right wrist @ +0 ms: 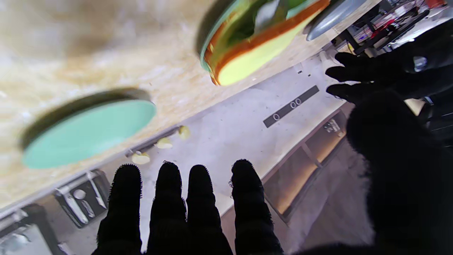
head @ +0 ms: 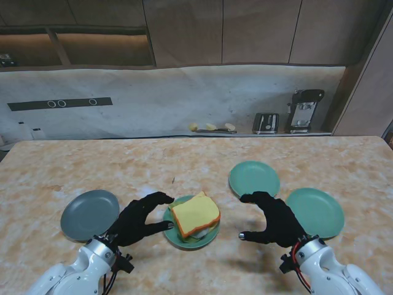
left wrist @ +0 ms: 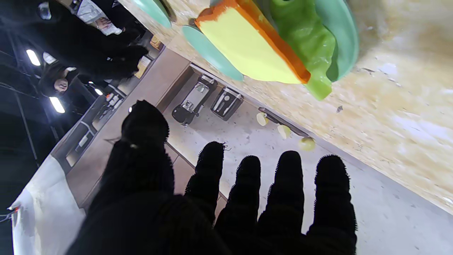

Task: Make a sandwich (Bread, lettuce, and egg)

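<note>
The left hand [head: 136, 220] sits just left of the sandwich [head: 195, 214], its black-gloved fingers [left wrist: 290, 184] spread apart and holding nothing; the thumb and a fingertip reach to the rim of the green plate [head: 174, 236] that carries the sandwich, though whether they touch it cannot be told. The right hand [head: 274, 219] hovers to the right of that plate, fingers [right wrist: 200, 191] loosely curved and apart, also holding nothing, clear of the sandwich.

The sandwich lies on the round, smooth plate near the middle of the bench [head: 196, 160], close to me. Its top slice of bread [left wrist: 244, 46] is a soft yellow square with an orange-brown crust, and glossy, crinkled green lettuce [left wrist: 304, 42] sticks out beneath it.

Two bare mint-green plates [head: 254, 178] [head: 316, 212] lie to the right, one just beside the right hand. A grey-blue plate [head: 89, 214] lies left of the left hand. The bench top is mottled, marble-like beige.
</note>
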You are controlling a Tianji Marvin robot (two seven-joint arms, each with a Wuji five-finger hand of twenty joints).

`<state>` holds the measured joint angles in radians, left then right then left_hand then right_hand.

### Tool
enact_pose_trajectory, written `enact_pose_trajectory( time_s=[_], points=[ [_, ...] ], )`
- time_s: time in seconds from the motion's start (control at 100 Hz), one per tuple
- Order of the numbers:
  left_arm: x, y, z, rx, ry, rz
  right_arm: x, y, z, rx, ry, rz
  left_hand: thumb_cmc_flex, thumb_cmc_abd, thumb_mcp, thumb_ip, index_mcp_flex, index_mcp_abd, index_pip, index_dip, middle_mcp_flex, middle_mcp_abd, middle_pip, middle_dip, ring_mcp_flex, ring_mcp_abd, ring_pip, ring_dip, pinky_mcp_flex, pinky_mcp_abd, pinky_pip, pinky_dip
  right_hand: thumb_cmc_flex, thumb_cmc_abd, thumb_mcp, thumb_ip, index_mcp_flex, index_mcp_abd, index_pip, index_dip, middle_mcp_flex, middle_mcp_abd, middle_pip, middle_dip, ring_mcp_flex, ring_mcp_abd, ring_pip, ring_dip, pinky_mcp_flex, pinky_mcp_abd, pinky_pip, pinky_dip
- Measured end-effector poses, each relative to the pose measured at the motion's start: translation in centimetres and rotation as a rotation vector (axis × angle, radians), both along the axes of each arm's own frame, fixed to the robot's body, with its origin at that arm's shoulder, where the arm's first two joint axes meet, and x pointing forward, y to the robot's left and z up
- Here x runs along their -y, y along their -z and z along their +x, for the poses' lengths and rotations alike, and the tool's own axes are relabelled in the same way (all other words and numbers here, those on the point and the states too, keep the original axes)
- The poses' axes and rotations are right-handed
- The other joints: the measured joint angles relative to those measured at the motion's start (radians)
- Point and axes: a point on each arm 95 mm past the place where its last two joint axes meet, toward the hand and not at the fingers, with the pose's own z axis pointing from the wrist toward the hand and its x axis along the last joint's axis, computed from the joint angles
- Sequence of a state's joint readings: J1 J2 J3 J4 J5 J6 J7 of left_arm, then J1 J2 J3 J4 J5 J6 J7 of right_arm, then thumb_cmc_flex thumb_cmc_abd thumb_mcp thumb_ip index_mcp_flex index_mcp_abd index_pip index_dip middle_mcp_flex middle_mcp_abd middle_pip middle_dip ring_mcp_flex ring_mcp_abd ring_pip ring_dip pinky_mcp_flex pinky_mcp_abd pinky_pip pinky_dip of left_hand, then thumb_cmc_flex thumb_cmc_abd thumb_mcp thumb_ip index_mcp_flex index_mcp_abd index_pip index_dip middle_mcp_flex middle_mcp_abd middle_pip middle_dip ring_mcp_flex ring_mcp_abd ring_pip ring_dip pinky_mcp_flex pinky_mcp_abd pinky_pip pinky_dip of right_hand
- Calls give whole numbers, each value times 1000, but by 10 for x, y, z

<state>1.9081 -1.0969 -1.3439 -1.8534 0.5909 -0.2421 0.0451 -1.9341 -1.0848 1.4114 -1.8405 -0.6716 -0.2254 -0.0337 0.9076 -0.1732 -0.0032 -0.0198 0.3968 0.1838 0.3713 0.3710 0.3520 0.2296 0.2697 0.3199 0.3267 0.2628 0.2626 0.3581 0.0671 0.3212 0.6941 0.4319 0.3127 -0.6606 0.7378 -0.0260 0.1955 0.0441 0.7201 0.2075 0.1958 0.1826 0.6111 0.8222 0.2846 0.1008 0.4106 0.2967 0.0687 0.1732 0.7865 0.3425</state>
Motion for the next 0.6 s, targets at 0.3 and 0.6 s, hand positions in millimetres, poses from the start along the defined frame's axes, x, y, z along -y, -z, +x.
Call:
enact_pose_trajectory(
  time_s=[0.3, 0.6],
  points=[
    [1, 17, -3, -28, 12, 4, 7, 22, -20, -22, 25, -31, 0, 0, 0, 0, -10, 0, 3, 0, 0, 0, 11, 0, 0, 0, 0, 0, -1, -6, 0, 0, 0, 0, 5, 1, 14, 3, 2, 0, 10, 0, 4, 0, 10, 0, 1, 0, 0, 0, -4, -1],
    [1, 18, -8, -23, 10, 2, 8, 19, -22, -22, 39, -9, 1, 0, 0, 0, -10, 0, 14, 0, 0, 0, 14, 0, 0, 0, 0, 0, -2, -7, 0, 0, 0, 10, 7, 10, 14, 11, 2, 0, 11, 0, 8, 0, 10, 0, 1, 0, -2, 2, -10, -1]
  ],
)
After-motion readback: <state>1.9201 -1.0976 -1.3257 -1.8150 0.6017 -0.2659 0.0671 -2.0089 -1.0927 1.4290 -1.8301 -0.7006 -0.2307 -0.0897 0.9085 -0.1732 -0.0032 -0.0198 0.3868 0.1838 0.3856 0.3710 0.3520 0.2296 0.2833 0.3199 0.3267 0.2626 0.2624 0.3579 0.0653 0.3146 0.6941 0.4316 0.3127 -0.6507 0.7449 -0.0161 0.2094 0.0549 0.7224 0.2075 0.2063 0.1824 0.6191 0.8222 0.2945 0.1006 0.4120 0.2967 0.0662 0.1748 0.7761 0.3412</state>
